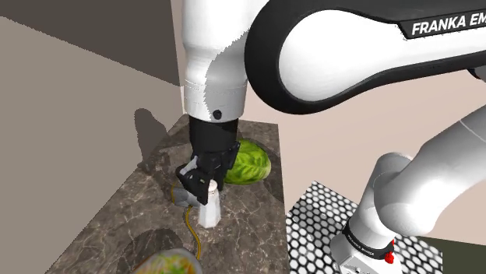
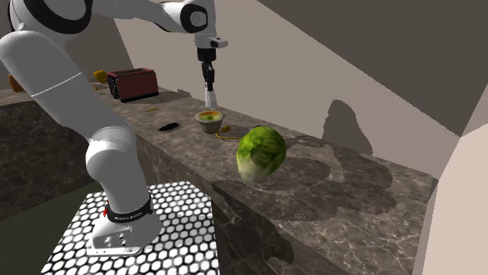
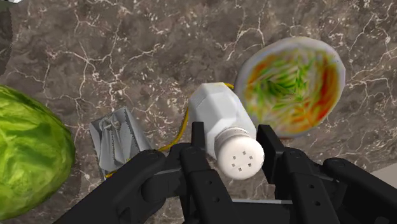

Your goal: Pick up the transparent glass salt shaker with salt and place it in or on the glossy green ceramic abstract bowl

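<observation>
Gripper (image 3: 233, 132) was closed narrow on the salt shaker (image 3: 219, 108), fingers (image 3: 198, 137) pressed to either side of its perforated cap, w/ the white body hanging below. Shaker was already lifted well clear of the dark marble counter (image 3: 127, 51). Just beside it lay a grey ridged object (image 3: 114, 137) and a yellow cord (image 1: 191, 230). The bowl (image 3: 292, 86), mottled orange & green inside, was near on the shaker's other side. A green cabbage (image 3: 28, 153) lay further off, beyond the grey object.

Judgement: grip was high on the cap, so the body could swing or slip. Best to make sure first that it's high enough to clear the bowl's rim. Then carry across w/o tilting, centre over the bowl & lower before letting go. Keep off the cord so it doesn't snag.
</observation>
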Controlling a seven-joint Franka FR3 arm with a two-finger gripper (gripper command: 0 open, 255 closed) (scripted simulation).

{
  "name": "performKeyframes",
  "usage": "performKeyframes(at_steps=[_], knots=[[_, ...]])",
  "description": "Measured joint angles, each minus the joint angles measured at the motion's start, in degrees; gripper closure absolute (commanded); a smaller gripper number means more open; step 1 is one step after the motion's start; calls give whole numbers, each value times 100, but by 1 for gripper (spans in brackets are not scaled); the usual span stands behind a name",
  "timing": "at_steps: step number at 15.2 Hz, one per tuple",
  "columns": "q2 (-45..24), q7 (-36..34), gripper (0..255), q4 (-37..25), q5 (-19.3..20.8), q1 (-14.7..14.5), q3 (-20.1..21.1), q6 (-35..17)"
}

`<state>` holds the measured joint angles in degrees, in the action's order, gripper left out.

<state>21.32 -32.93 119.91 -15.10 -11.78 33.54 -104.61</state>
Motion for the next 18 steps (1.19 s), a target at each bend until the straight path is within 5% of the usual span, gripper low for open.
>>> performKeyframes(at_steps=[10,18], knots=[[-2243,-1867,255,-2155,1371,-148,1253,166],[-2389,-1958,255,-1733,1485,-186,1278,-362]])
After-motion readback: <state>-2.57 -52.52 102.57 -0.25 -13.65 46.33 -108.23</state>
